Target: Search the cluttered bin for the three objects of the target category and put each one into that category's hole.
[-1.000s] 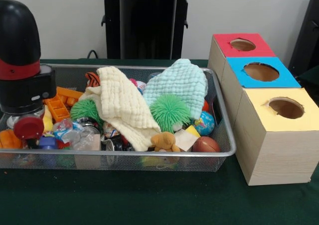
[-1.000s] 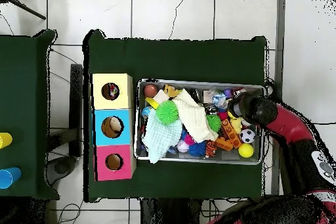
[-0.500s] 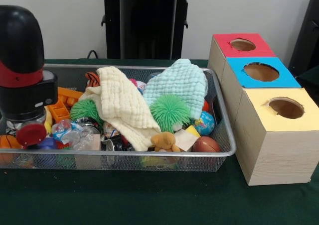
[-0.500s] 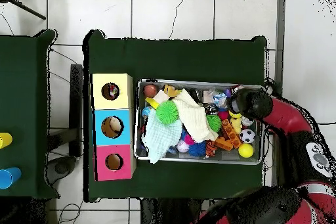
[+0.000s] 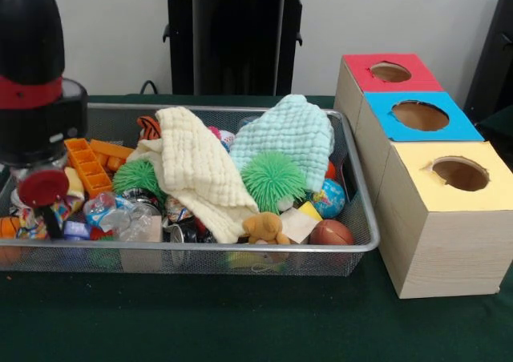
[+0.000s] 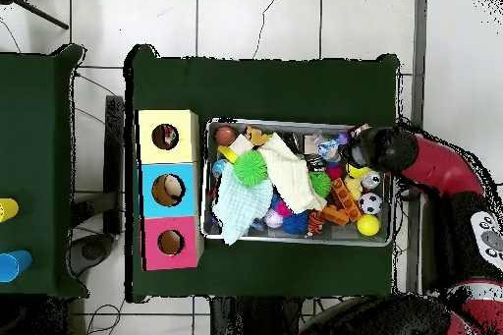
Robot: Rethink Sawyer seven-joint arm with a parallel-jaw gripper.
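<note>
The robot's hand point(image 5: 40, 198) hangs over the left end of the wire mesh bin point(image 5: 353, 246) in the front view, its black and red body rising above the rim. A round red part shows at its lower end, low among the toys, and the black fingers show faintly at a colourful crinkly wrapper, but whether the hand is open, closed or gripping something cannot be told. In the overhead view the hand point(image 6: 378, 150) sits at the bin's right end, with the red arm point(image 6: 442, 169) curving away beyond the rim.

The bin stands on a dark green table point(image 5: 240, 322) and is piled with clutter. A cream cloth point(image 5: 196, 170) lies draped across the middle, touching a pale mint cloth point(image 5: 292, 134) beside it. A green spiky ball point(image 5: 274, 179) rests against the mint cloth, and a second green spiky ball point(image 5: 136, 176) shows beside the cream cloth. An orange toy brick point(image 5: 90, 166) lies near the hand. A small brown teddy bear point(image 5: 264, 228), a globe ball point(image 5: 329, 198) and a small basketball point(image 5: 330, 233) lie at the front right. The overhead view also shows a yellow ball point(image 6: 368, 224) and a football point(image 6: 370, 202).

Just beside the bin stand three wooden boxes in a row, each with a round hole: a red-topped box point(image 5: 389, 74), a blue-topped box point(image 5: 417, 115) and a yellow-topped box point(image 5: 449, 178).
</note>
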